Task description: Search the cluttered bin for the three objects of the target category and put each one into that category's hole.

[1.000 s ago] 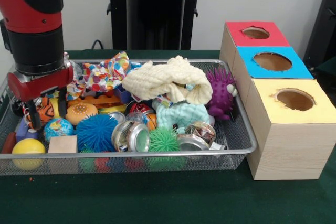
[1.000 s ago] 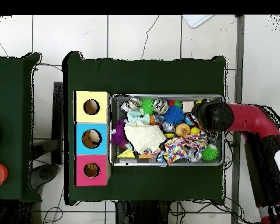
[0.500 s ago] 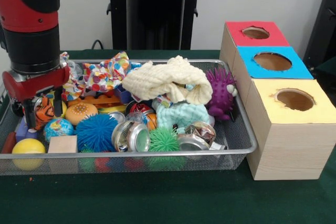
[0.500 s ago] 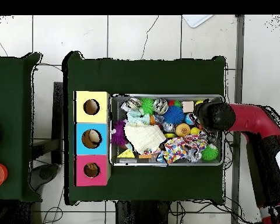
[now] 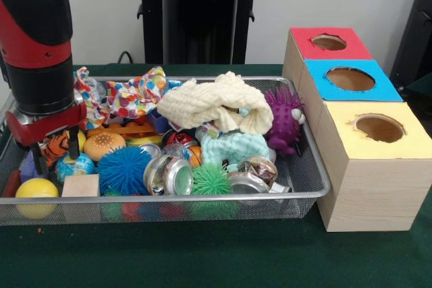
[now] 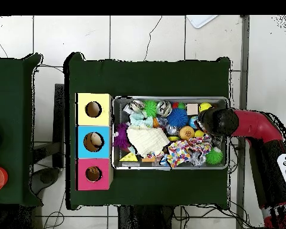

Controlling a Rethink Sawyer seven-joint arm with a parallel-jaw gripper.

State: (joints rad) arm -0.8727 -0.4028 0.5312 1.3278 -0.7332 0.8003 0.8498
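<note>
The silver wire mesh bin is full of toys; it also shows in the overhead view. My gripper is down in the bin's left end, open, with one finger on each side of the orange black-striped plush tiger. In the overhead view my red arm hides the gripper and the tiger. I cannot make out the duckling or the bear in the clutter. The red-surround hole tops the farthest wooden box on the right; it is the bottom one in the overhead view.
A purple spiky hedgehog stands at the bin's right end. A spotted cloth, a blue spiky ball, a yellow ball and a wooden block crowd the gripper. The blue hole adjoins the red one, with the yellow hole beyond it.
My gripper has sunk lower and shifted a little left in the front view, so its fingers now reach down on either side of the tiger. The toys have not moved.
</note>
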